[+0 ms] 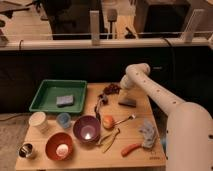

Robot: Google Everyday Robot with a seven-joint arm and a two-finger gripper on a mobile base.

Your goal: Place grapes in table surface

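Gripper (120,90): fingers apart, just beside grapes (111,89) near the surface's (142,112) far edge.
Risk: a careless retreat could knock the grapes off that edge.
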